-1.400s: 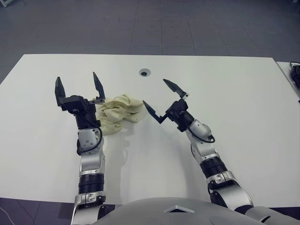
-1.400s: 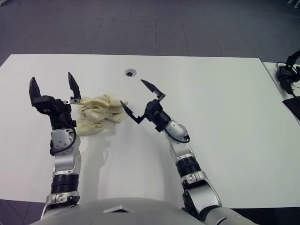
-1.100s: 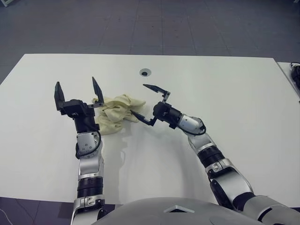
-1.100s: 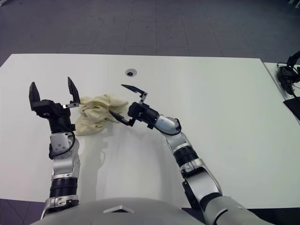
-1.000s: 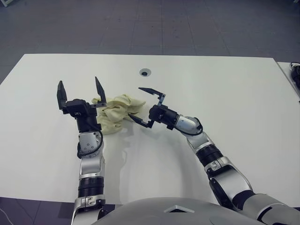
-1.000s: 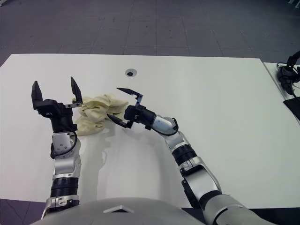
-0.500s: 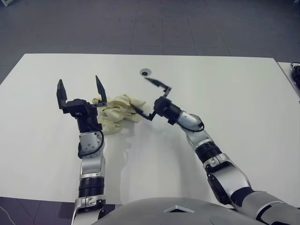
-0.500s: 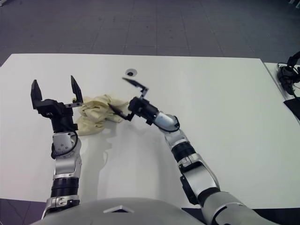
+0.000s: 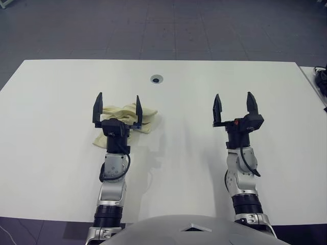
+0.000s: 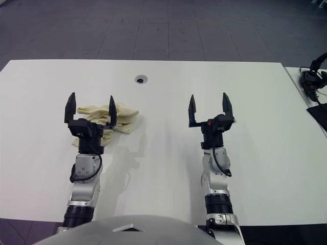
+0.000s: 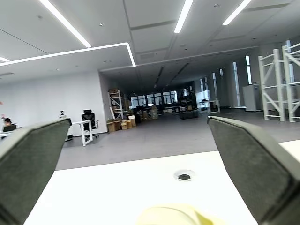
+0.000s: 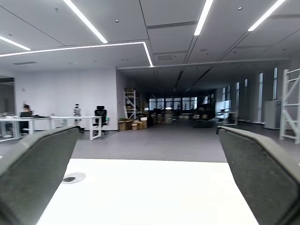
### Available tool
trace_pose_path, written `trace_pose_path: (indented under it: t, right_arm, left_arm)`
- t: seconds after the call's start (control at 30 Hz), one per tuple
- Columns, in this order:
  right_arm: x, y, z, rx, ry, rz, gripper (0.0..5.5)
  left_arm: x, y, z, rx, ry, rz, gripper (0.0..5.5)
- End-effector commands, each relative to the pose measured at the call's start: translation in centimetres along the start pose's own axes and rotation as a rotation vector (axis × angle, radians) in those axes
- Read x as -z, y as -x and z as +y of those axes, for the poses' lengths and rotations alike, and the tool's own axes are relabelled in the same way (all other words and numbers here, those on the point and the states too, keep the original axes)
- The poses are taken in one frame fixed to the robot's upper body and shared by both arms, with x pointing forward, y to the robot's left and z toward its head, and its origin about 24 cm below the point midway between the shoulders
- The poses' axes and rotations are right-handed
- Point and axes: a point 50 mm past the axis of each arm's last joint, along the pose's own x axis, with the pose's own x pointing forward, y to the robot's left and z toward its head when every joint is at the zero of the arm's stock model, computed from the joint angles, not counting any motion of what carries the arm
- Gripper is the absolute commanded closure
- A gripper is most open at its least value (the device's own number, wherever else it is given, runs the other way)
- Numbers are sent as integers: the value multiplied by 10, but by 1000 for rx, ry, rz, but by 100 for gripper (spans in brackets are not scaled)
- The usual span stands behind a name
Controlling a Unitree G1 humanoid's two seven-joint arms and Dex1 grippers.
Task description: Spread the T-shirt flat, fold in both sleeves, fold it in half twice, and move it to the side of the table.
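Note:
The cream T-shirt (image 9: 146, 113) lies crumpled in a heap on the white table (image 9: 184, 153), left of centre. My left gripper (image 9: 118, 102) stands upright and open on the near side of the heap, its fingers framing the cloth without holding it. A bit of the T-shirt (image 11: 171, 216) shows low between the left fingers (image 11: 28, 161) in the left wrist view. My right gripper (image 9: 233, 99) stands upright and open over bare table, well to the right of the shirt, with nothing between its fingers (image 12: 262, 164).
A round cable hole (image 9: 157, 78) sits in the table beyond the shirt. Dark cables and gear (image 10: 312, 76) lie on a neighbouring surface at the far right edge. Bare table stretches between the two arms and along the right side.
My right arm has pulled back from the shirt's right edge and now stands upright far to the right. The left gripper has shifted right, to in front of the heap. Both stay open.

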Motion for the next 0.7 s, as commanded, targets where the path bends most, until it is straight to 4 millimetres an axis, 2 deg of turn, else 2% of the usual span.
trace_pose_path:
  t: [0.03,0.37,0.7]
  right_arm:
    - [5,1,-2,55,26,8,12]
    - [4,3,4,51,36,0,12]
    - [6,6,4,54,37,11,12]
  left_arm:
    - [4,-1,4,11,-9,19,10]
    - [7,4,14,-10,-32,35,10]
    - [6,5,13,-11,-27,36,10]
